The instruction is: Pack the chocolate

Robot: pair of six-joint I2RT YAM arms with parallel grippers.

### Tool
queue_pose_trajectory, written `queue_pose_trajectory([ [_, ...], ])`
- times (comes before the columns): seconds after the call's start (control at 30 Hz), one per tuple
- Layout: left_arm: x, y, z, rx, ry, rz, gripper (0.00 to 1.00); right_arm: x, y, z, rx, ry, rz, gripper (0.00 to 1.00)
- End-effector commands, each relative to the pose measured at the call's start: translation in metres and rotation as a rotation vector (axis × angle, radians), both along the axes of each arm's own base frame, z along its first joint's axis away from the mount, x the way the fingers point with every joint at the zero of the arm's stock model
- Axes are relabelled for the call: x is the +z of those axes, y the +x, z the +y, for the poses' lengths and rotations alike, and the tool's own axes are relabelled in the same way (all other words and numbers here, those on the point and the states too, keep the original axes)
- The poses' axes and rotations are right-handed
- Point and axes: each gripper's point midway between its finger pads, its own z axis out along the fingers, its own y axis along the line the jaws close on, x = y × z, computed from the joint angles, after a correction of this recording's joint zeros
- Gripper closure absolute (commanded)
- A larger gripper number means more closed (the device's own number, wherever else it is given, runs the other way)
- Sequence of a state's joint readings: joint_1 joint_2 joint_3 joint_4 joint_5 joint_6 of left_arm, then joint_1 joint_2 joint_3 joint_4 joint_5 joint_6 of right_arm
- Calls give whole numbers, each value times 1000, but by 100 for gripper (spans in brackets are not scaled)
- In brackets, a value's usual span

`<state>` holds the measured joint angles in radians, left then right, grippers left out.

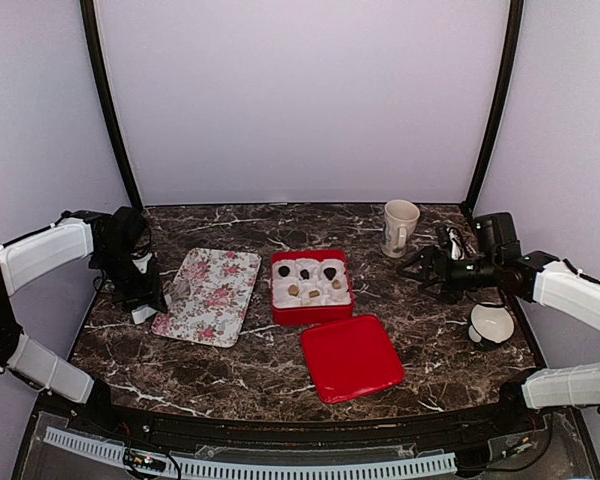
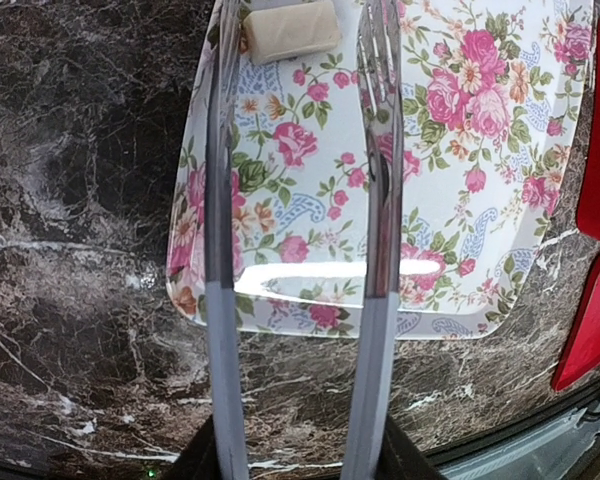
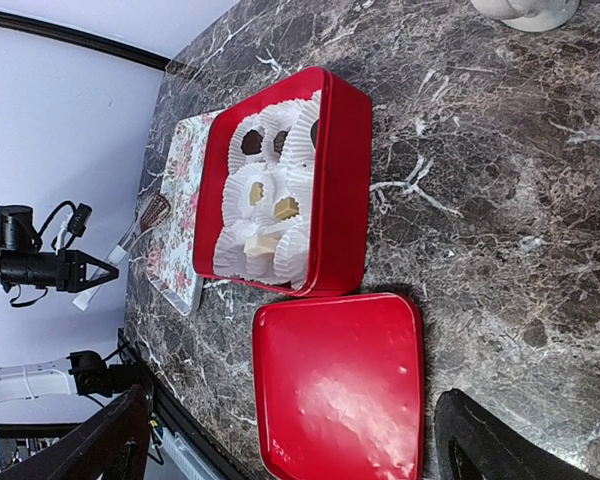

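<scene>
The red box (image 1: 311, 312) sits mid-table and holds white paper cups with dark chocolate (image 1: 283, 270) and tan chocolate (image 1: 293, 290); the box also shows in the right wrist view (image 3: 345, 180). Its red lid (image 1: 352, 356) lies flat in front of it. My left gripper (image 1: 140, 285) holds metal tongs (image 2: 380, 200), whose arms reach over the floral tray (image 2: 480, 200). A tan rectangular piece (image 2: 290, 30) lies on the tray between the tong tips; I cannot tell if they pinch it. My right gripper (image 1: 420, 265) is open and empty, hovering right of the box.
A cream mug (image 1: 400, 227) stands at the back right. A white bowl (image 1: 491, 323) sits near the right edge, under the right arm. The table's front edge runs just below the lid.
</scene>
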<state>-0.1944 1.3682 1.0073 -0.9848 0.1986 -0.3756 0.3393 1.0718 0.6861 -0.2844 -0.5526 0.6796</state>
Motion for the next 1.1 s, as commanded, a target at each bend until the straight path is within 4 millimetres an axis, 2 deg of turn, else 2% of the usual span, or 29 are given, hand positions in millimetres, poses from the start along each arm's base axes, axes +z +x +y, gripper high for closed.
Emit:
queue_pose_trajectory([
  [0.0,5,8,0,-21,-1,-28,58,6,2,-3,-20,4,-33,0],
  [0.33,5,9,2,-40,14,-27,63,7,2,-4,-26,5,-33,0],
  [0.53,17,15,-3,-44,-17,-70,68,7,1,-4,-27,7,-35,0],
  [0.9,37,24,-13,-51,-75,-129,70,7,-1,-5,-26,10,-31,0],
  [1.07,51,31,-27,-66,-141,-170,70,7,-1,-5,-28,11,-32,0],
])
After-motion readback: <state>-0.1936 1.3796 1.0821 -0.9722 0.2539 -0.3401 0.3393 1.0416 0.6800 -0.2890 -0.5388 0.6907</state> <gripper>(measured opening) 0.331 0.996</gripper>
